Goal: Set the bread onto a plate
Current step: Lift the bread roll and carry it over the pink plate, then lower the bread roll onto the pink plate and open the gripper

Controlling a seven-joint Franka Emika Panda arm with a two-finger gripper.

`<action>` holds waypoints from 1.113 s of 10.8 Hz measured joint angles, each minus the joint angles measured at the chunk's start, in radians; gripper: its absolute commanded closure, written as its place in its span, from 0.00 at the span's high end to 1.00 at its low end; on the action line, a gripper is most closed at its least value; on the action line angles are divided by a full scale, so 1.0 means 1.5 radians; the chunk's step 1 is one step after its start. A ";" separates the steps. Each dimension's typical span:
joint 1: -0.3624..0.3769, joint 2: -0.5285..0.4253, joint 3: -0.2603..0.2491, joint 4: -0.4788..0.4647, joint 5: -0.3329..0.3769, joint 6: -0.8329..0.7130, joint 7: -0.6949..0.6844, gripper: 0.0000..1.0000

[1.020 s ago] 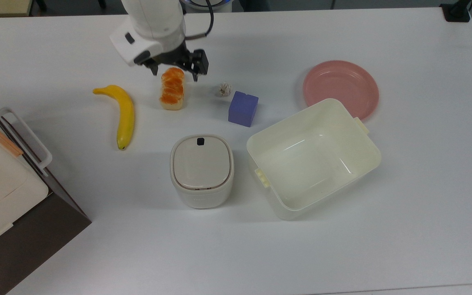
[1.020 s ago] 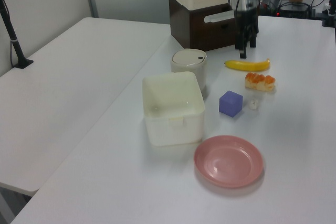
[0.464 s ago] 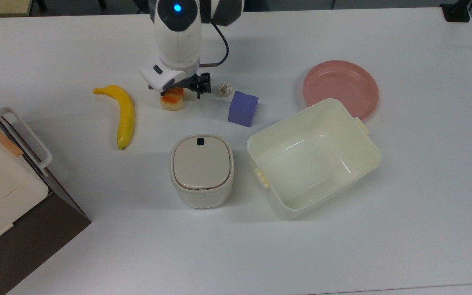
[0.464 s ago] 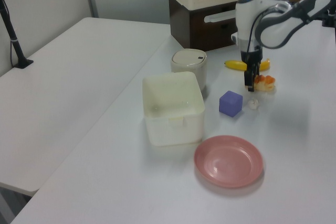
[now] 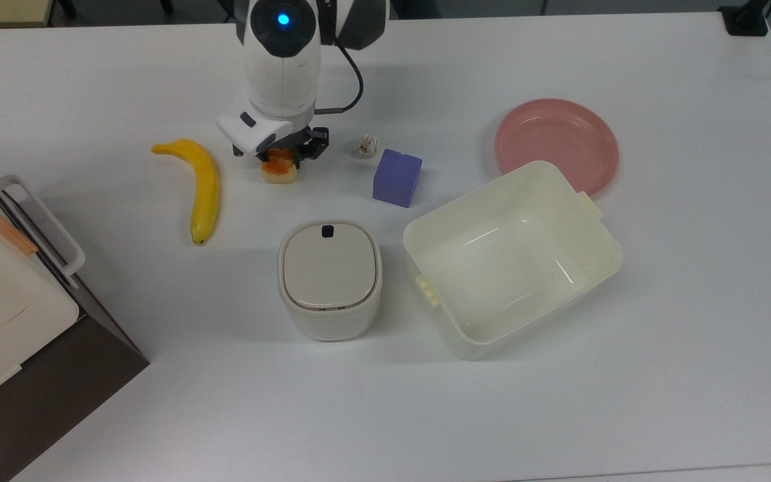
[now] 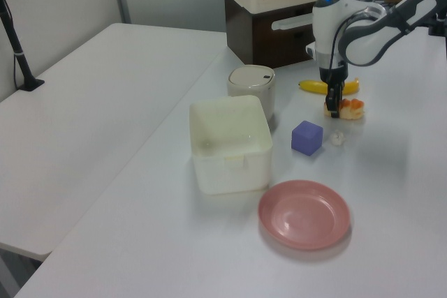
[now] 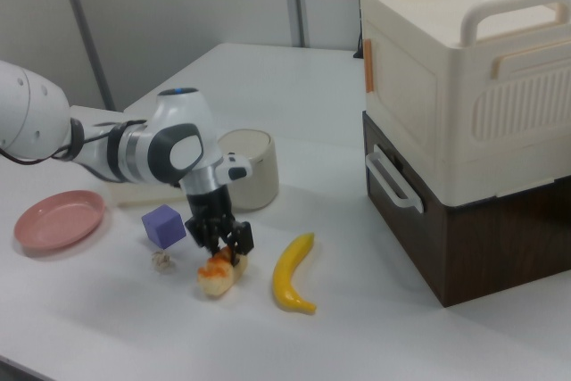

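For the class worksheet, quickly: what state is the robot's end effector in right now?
End effector: closing around the bread, which sits on the table beside the banana.

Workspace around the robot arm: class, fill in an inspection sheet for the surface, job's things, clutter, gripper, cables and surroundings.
Surface: white table, no spills seen.
Job's things: bread on the table under the gripper; pink plate bare, at the top view's right, partly behind the cream tub.
Clutter: banana, purple cube, small crumpled scrap, lidded round container.
Gripper: gripper down at the bread, fingers on either side of it; grip not confirmed.
Cables: black cable looping along the arm.
Surroundings: cream and brown box with handles; second white table alongside.
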 measured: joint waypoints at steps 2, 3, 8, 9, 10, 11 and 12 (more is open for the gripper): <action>-0.002 -0.003 0.000 0.061 0.045 -0.040 0.000 0.00; 0.002 -0.006 0.001 0.112 0.076 -0.093 0.000 0.00; 0.153 -0.014 0.009 0.223 0.135 -0.189 0.144 0.06; 0.202 -0.010 0.011 0.223 0.135 -0.189 0.199 0.07; 0.252 -0.007 0.013 0.223 0.135 -0.189 0.251 0.07; 0.296 -0.004 0.014 0.223 0.135 -0.189 0.292 0.29; 0.332 -0.002 0.014 0.223 0.135 -0.189 0.322 0.73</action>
